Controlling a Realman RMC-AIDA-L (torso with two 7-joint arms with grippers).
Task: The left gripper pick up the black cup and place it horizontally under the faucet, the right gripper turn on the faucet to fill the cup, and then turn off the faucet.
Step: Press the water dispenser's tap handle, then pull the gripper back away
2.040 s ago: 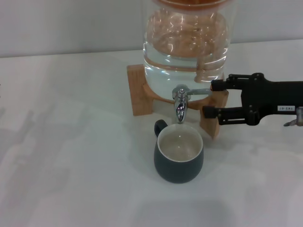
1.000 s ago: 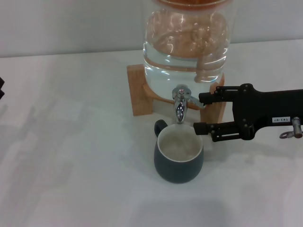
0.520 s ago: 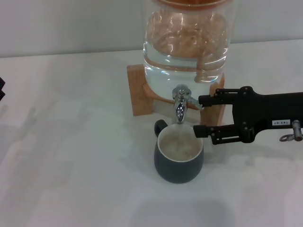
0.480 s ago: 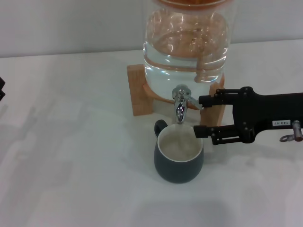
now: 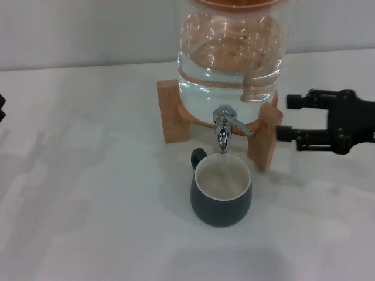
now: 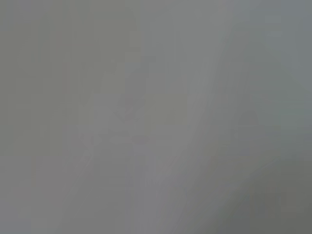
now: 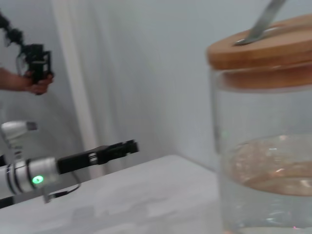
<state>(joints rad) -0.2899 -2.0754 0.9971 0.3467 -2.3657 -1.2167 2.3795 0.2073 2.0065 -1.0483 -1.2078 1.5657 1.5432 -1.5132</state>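
The right gripper (image 5: 283, 117) reaches in level from the right side, its two fingers spread apart with nothing between them, the tips just beyond the right leg of the wooden stand (image 5: 262, 137). The faucet (image 5: 224, 126) sits well clear of those fingertips — its thin lever angles down toward the right, untouched. Directly beneath the spout stands the black cup (image 5: 221, 188), upright on the white table (image 5: 88, 193), its handle toward the jar (image 5: 229, 52). Half a second ago the fingers were up against the lever; they have since drawn back to the right. The left gripper (image 7: 117, 148) hangs far out at the left, seen from the right wrist — whether it is spread or closed cannot be told.
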